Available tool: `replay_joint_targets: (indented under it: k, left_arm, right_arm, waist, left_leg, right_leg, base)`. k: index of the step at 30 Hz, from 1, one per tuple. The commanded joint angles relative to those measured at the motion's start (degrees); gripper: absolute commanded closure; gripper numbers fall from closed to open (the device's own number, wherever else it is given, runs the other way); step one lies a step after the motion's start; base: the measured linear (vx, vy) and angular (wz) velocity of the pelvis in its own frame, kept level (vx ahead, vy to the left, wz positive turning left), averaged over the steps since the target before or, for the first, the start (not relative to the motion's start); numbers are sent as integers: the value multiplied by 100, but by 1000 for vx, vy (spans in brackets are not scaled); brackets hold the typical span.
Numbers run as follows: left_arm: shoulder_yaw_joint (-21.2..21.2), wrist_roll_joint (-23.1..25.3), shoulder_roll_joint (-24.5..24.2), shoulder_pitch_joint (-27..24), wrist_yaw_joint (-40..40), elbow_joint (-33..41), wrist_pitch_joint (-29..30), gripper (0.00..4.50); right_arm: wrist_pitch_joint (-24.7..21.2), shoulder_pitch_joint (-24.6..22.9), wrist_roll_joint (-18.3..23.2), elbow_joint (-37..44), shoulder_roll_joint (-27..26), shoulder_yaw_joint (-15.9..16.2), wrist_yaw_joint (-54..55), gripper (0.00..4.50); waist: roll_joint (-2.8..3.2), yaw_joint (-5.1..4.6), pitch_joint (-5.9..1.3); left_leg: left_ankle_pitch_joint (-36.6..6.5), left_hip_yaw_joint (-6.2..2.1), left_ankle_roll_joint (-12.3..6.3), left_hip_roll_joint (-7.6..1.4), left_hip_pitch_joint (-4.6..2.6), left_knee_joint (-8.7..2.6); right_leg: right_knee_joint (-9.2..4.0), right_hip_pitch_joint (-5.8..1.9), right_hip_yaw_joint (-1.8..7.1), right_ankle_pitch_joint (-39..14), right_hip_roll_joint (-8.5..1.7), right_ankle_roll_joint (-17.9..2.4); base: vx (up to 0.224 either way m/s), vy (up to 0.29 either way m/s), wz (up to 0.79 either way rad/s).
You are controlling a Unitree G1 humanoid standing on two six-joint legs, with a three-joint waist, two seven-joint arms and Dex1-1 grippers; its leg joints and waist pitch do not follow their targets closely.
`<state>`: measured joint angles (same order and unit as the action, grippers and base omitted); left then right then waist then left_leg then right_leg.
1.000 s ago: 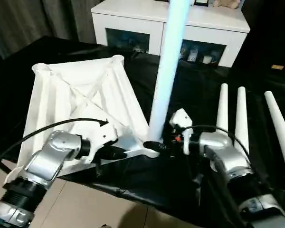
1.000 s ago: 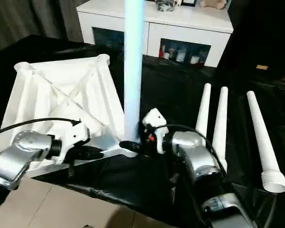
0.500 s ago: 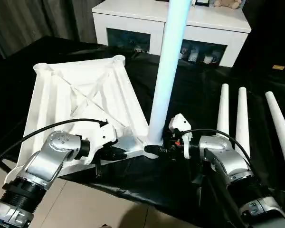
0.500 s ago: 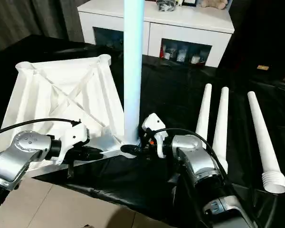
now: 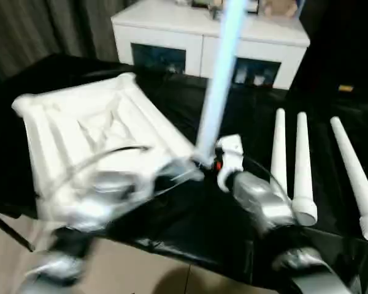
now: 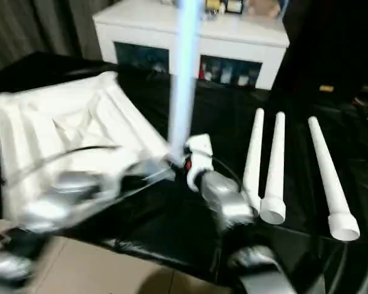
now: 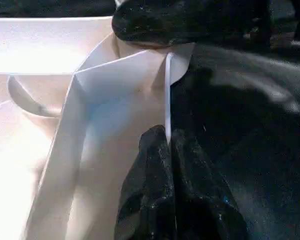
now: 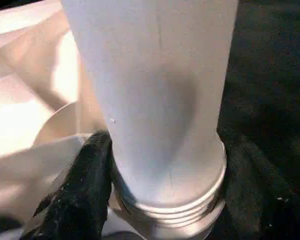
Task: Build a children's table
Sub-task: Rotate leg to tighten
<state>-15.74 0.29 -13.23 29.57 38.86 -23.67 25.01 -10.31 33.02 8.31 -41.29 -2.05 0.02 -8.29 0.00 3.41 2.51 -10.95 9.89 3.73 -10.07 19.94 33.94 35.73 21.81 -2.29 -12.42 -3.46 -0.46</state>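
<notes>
The white tabletop lies ribs-up on the left of the black cloth. One white leg stands upright at its near right corner, leaning slightly to the right. My right gripper is at the foot of this leg. In the right wrist view its black fingers sit on both sides of the leg, just above the threaded end. My left gripper is shut on the thin white rim of the tabletop, near that same corner.
Three more white legs lie side by side on the black cloth to the right. A white cabinet with dark glass doors stands behind. Beige floor shows past the cloth's near edge.
The head camera has moved and the eye views are smeared, most of all over my left arm. My right gripper's fingers have narrowed around the leg's foot.
</notes>
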Motion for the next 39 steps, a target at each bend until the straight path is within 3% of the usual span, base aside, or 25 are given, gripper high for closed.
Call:
replay_joint_targets:
  k: [1,3,5,6,7,10,11,15,17,19,20,21,22,23,25,27,30,31,33,35,37,39]
  left_arm:
    - [-142,128,242,-51,-350,-416,43,450]
    - [-281,288,584,151,-513,-752,-273,450]
    - [-352,357,625,213,-476,-841,-411,450]
    - [-366,384,638,239,-495,-885,-439,450]
    - [-384,406,614,243,-478,-887,-486,450]
    - [-418,439,506,253,-390,-921,-642,450]
    - [-423,446,485,256,-364,-938,-686,450]
    - [-384,496,432,331,-166,-1150,-1191,450]
    - [-346,502,438,382,-208,-1225,-1418,450]
    - [-213,413,498,437,-303,-1289,-1508,450]
    - [-98,311,547,477,-311,-1289,-1634,406]
    - [-24,236,579,497,-305,-1262,-1694,395]
    - [95,129,629,530,-344,-1198,-1711,395]
    - [113,112,636,536,-350,-1187,-1714,392]
    - [187,56,663,568,-363,-1181,-1803,363]
    - [485,-230,679,546,-315,-851,-1808,353]
    - [717,-418,603,462,-309,-493,-1709,333]
    - [767,-449,540,417,-297,-346,-1644,318]
    - [1016,-535,307,269,-383,117,-1406,305]
    - [1327,-582,-20,107,-539,529,-1252,281]
    - [1929,-558,-593,-177,-786,1012,-1040,263]
    - [2092,-527,-770,-263,-831,1126,-1014,249]
  right_arm:
    - [-168,-146,-38,-562,-31,-292,648,182]
    - [24,54,-241,-816,-239,-201,1094,182]
    - [132,127,-275,-876,-287,-185,1115,182]
    - [175,166,-271,-927,-306,-196,1143,147]
    - [207,164,-232,-896,-306,-225,1096,126]
    - [392,121,-192,-679,-250,-259,989,106]
    - [425,115,-214,-637,-230,-242,996,77]
    - [414,21,-417,-113,-59,-150,1023,52]
    - [298,-109,-434,275,42,-145,980,52]
    - [215,-219,-446,538,112,-133,936,52]
    - [128,-352,-444,821,176,-124,885,39]
    - [65,-444,-441,1008,214,-116,851,39]
    - [-36,-609,-439,1333,280,-95,804,39]
    - [-53,-639,-438,1390,291,-89,798,39]
    - [-161,-776,-444,1661,333,-81,783,39]
    - [-564,-1240,-376,2612,460,-60,646,39]
    - [-841,-1524,-302,3197,584,-5,442,39]
    - [-928,-1598,-305,3345,641,39,368,39]
    - [-1048,-1792,-288,3691,809,115,170,39]
    - [-1152,-1979,-200,4001,951,133,-7,39]
    - [-1133,-2169,-80,4230,1110,68,-211,39]
    - [-1202,-2234,-57,4341,1146,53,-270,39]
  waist:
    - [34,-7,-213]
    - [74,-13,-190]
    - [52,-21,-227]
    - [53,-9,-240]
    - [79,-6,-234]
    - [63,4,-231]
    - [55,4,-228]
    - [21,76,-267]
    - [12,127,-279]
    - [22,160,-274]
    - [35,186,-276]
    - [20,196,-270]
    - [33,225,-302]
    - [50,252,-364]
    - [62,239,-377]
    - [49,259,-449]
    - [53,289,-452]
    - [83,285,-436]
    - [64,275,-398]
    - [98,263,-362]
    - [98,189,-319]
    - [98,125,-290]
  left_leg:
    - [-2303,-136,279,-266,-129,-497]
    - [-2572,-146,297,-252,-172,-502]
    - [-2573,-171,307,-259,-153,-524]
    - [-2435,-174,262,-268,-102,-550]
    - [-2395,-168,243,-275,-95,-561]
    - [-2411,-153,199,-267,-85,-557]
    - [-2389,-155,185,-268,-77,-558]
    - [-1906,-120,86,-270,-54,-544]
    - [-1574,-107,16,-281,5,-545]
    - [-1504,-91,13,-281,-5,-536]
    - [-1461,-78,4,-278,-24,-526]
    - [-1402,-74,-20,-278,-18,-529]
    - [-1208,-71,-48,-286,-13,-509]
    - [-817,-71,-106,-309,11,-477]
    - [-478,-81,-182,-279,114,-468]
    - [-13,-84,-360,-265,116,-387]
    - [229,-73,-625,-270,123,-332]
    - [69,-73,-639,-275,124,-341]
    - [-286,-68,-553,-294,122,-378]
    - [-635,-80,-396,-311,108,-422]
    - [-994,-87,-205,-304,121,-473]
    - [-1366,-93,-42,-283,108,-506]
  right_leg:
    - [-656,-4,289,-2489,-474,-757]
    - [-709,49,272,-2747,-460,-678]
    - [-693,0,256,-2631,-467,-640]
    - [-676,-42,257,-2371,-474,-636]
    - [-663,-24,269,-2202,-472,-671]
    - [-673,-30,274,-2228,-488,-696]
    - [-678,-34,276,-2264,-495,-686]
    - [-667,-51,298,-2046,-492,-619]
    - [-628,-96,296,-1786,-492,-659]
    - [-632,-81,299,-1765,-495,-668]
    - [-638,-73,305,-1725,-488,-668]
    - [-643,-85,308,-1656,-479,-660]
    - [-603,-102,315,-1358,-492,-729]
    - [-517,-136,300,-693,-487,-825]
    - [-422,-189,261,131,-446,-948]
    - [-297,-215,248,1358,-402,-1024]
    - [-246,-191,227,2049,-400,-1148]
    - [-263,-193,221,1833,-411,-1196]
    - [-320,-188,226,1243,-423,-1172]
    - [-365,-184,228,638,-431,-1108]
    - [-419,-176,234,-5,-418,-955]
    - [-476,-161,234,-689,-403,-838]
  base:
    - [0,0,0]
    - [0,0,0]
    - [0,0,0]
    - [0,0,0]
    - [0,0,0]
    - [0,0,0]
    - [0,0,0]
    - [0,0,0]
    - [0,0,0]
    - [0,0,0]
    - [0,0,0]
    - [0,0,0]
    - [0,0,0]
    - [0,0,0]
    - [0,0,0]
    - [0,0,0]
    - [35,19,2]
    - [0,0,0]
    - [0,0,0]
    - [0,0,0]
    - [0,0,0]
    - [0,0,0]
